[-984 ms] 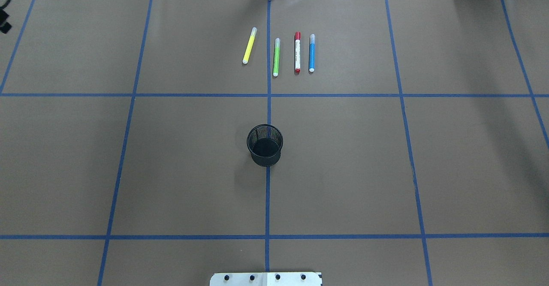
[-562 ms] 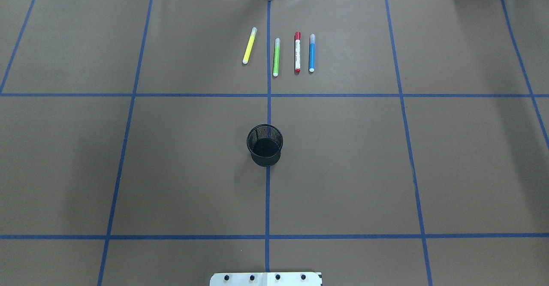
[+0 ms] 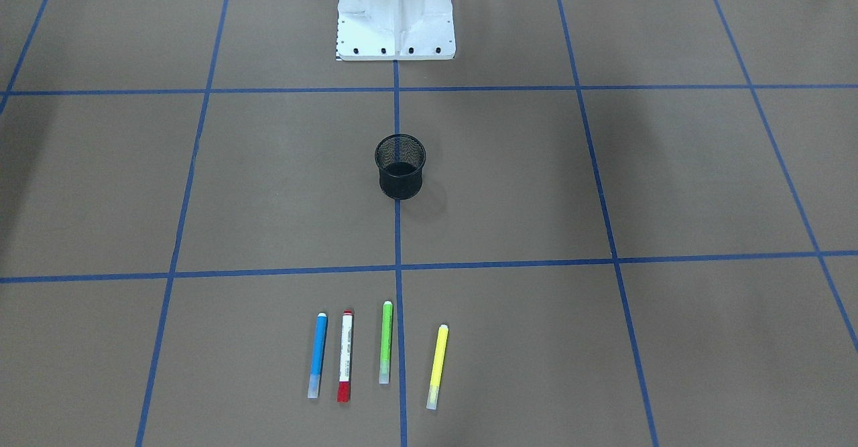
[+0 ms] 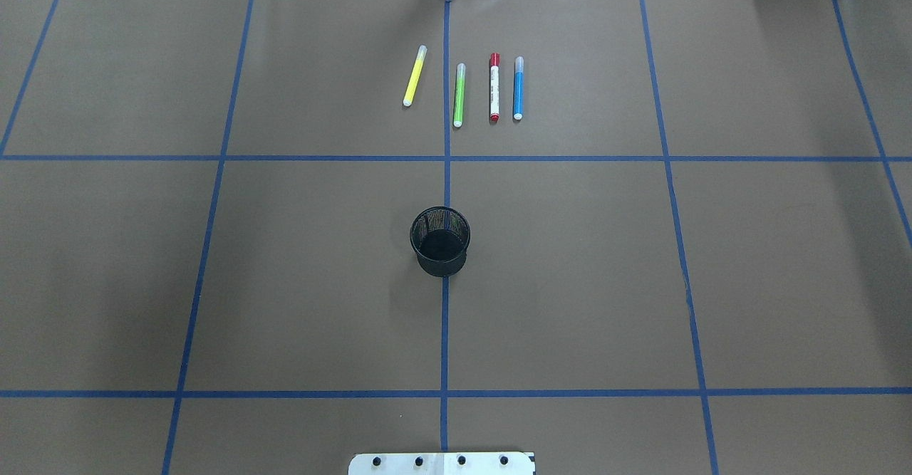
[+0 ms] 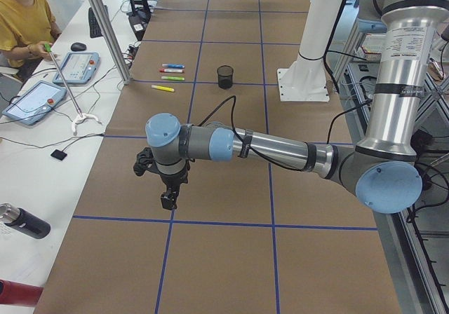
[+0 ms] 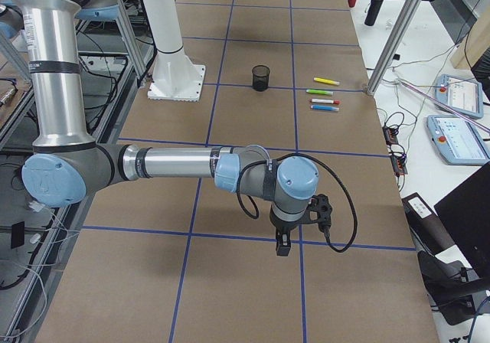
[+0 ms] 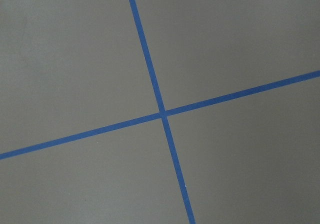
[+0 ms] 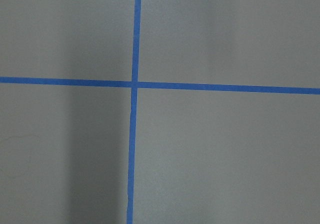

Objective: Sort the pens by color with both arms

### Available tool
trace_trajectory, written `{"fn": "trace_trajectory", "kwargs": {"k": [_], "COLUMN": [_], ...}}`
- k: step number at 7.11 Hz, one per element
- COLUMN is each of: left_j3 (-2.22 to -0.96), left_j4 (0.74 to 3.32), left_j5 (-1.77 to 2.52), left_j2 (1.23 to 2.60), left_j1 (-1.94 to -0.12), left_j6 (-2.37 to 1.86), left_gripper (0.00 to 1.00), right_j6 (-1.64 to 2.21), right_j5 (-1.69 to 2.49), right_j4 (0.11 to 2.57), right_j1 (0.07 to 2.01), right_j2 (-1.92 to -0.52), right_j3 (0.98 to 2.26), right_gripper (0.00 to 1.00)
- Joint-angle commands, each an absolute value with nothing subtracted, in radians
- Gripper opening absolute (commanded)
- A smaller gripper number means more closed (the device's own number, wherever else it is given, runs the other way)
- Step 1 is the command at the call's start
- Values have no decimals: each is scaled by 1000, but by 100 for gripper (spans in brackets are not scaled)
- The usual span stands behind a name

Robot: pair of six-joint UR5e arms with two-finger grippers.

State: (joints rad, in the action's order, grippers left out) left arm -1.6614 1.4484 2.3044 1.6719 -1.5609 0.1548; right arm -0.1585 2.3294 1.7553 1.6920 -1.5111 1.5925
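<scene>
Four pens lie side by side at the table's far side in the overhead view: yellow (image 4: 414, 76), green (image 4: 459, 95), white with red cap (image 4: 494, 87), blue (image 4: 518, 88). They also show in the front-facing view: blue (image 3: 318, 355), red (image 3: 346, 356), green (image 3: 386, 342), yellow (image 3: 438, 366). Neither arm shows in those views. My left gripper (image 5: 168, 200) hangs over the table's left end, far from the pens. My right gripper (image 6: 282, 245) hangs over the right end. I cannot tell whether either is open or shut. Both wrist views show only paper and tape.
A black mesh cup (image 4: 440, 241) stands at the table's middle, between the pens and the white pedestal base (image 3: 395, 11). Blue tape lines grid the brown paper. An operator (image 5: 21, 19) sits with tablets beyond the far edge.
A dark object at the overhead view's left edge has gone out of view. The pens and the cup have not moved.
</scene>
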Motion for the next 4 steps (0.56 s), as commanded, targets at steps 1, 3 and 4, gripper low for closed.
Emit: {"fn": "trace_trajectory", "kwargs": {"k": [1, 3, 4], "left_j3": [-1670, -1706, -1704], "left_j4": [1454, 1453, 1454], "left_j5": [2309, 2307, 2307], "left_j2": [1666, 1658, 1657], "left_j1": [-1565, -1563, -1563], "left_j6": [74, 80, 80], "left_gripper": [100, 100, 100], "right_j6": [-21, -8, -11], "right_j5": [2286, 2286, 2286], "right_j4": [1634, 1617, 1615], "right_j1": [1660, 1641, 1641], "right_j2": [-1509, -1509, -1509], "right_j3": [1588, 1580, 1582], "right_gripper": [99, 100, 100]}}
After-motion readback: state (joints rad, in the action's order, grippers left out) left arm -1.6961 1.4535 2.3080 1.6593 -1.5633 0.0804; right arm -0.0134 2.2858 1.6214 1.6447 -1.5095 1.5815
